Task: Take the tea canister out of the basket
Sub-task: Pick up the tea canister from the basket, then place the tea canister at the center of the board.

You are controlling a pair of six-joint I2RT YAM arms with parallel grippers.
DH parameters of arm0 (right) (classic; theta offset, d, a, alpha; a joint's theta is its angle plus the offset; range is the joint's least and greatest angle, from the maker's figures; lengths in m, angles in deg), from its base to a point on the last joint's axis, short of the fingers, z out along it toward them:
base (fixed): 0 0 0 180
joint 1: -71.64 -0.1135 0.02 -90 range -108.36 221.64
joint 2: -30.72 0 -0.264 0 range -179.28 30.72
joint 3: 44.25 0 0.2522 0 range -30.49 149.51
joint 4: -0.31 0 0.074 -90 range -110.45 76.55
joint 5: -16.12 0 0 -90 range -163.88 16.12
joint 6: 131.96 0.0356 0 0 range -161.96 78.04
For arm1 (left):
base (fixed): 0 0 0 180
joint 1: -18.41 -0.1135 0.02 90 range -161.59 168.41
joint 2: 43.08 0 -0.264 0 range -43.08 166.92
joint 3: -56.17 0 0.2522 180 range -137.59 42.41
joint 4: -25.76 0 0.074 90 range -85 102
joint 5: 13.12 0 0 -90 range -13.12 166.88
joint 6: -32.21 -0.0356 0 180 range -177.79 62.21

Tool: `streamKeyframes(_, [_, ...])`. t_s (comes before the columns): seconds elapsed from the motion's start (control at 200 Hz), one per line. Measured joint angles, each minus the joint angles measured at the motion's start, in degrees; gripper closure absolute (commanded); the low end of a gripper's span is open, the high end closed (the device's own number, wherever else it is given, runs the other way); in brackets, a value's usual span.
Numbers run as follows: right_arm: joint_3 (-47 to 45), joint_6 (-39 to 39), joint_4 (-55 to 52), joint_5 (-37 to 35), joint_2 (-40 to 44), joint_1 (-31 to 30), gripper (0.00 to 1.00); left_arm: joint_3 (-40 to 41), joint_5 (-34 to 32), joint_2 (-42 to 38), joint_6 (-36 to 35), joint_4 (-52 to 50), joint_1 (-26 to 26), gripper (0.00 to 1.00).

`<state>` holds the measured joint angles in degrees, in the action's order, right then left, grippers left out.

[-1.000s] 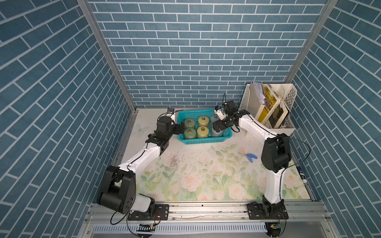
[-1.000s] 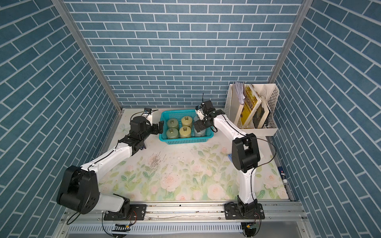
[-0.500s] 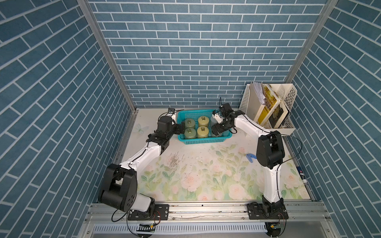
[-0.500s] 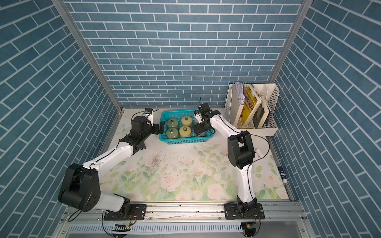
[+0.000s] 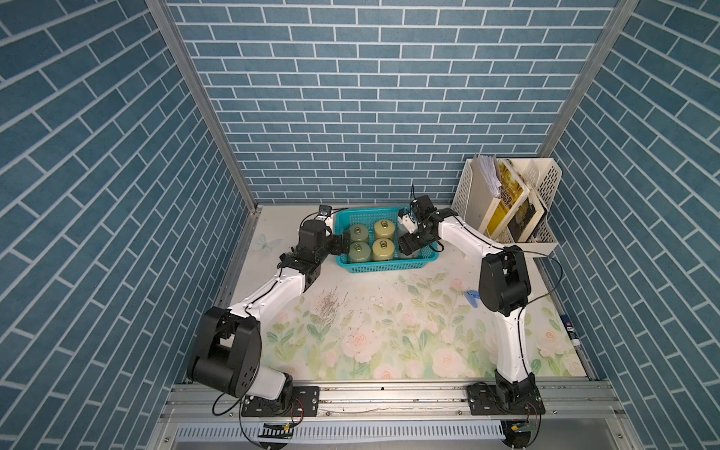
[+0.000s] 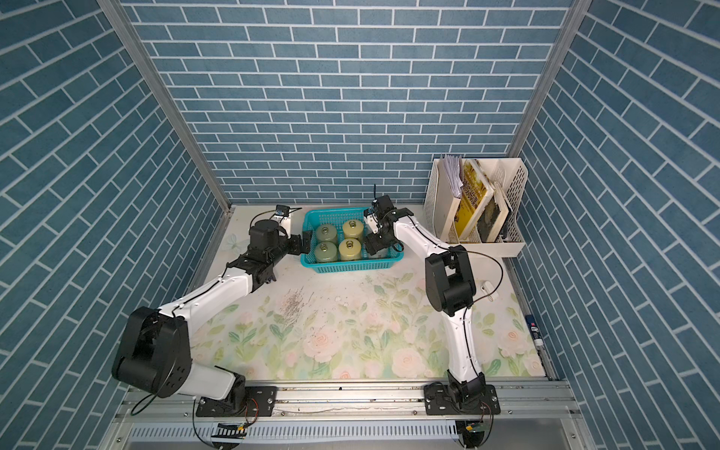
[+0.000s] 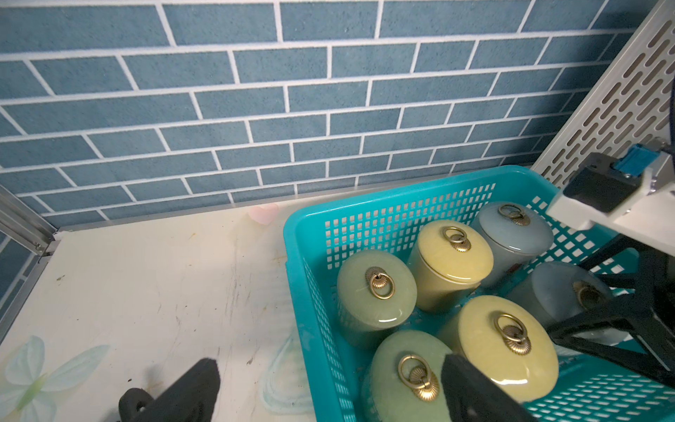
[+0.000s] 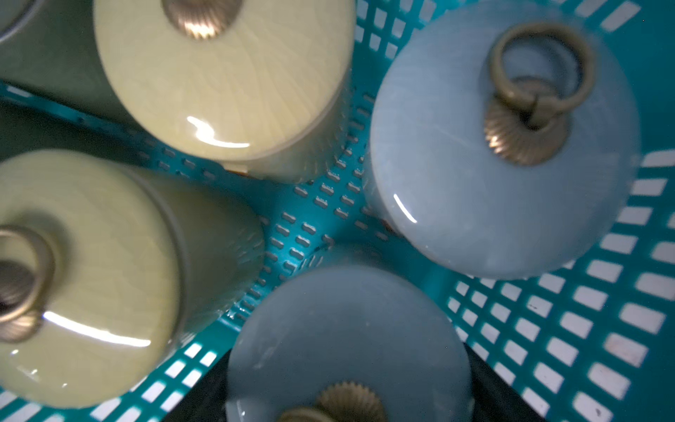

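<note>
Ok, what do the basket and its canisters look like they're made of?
The basket looks like molded teal plastic, slightly shiny, with grid holes. The yellow canister and blue canister look like glazed ceramic: glossy highlights, faint crackle lines on the yellow. Their ring pulls look like brass-toned metal.

Right gripper (image 5: 409, 243) is lowered deeper into right end of basket (image 5: 380, 267). Jaws, wide open a second ago, are drawn in until fingers (image 8: 491, 387) are pressed against sides of grey-blue tea canister (image 8: 343, 339). Right elbow (image 5: 502, 280) is swung inward toward basket, and blue clip (image 5: 471, 298) on table is now half covered by it. Left gripper (image 5: 343, 246) is nudged closer to basket's left wall, now straddled by its spread jaws.
</note>
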<state>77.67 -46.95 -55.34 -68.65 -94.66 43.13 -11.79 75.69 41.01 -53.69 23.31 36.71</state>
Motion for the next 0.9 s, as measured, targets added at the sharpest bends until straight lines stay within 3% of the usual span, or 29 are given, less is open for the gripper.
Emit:
streamKeyframes(0.125, [0.00, 0.00, 0.02, -0.04, 0.02, 0.00, 0.73, 0.00, 0.00, 0.02, -0.26, -0.20, 0.00, 0.00])
streamKeyframes(0.195, [0.00, 0.00, 0.02, -0.04, 0.11, 0.00, 1.00, 0.00, 0.00, 0.02, -0.33, -0.33, 0.00, 0.00])
streamKeyframes(0.53, [-0.24, 0.02, 0.02, -2.08, 2.93, -0.02, 1.00, -1.73, 6.43, -1.81, -1.36, -1.31, 0.42, 0.00])
streamKeyframes(0.895, [-5.09, -1.49, 0.94, -2.38, 19.93, -3.91, 1.00, -4.37, 18.64, -5.05, -2.10, -1.62, 1.03, 0.00])
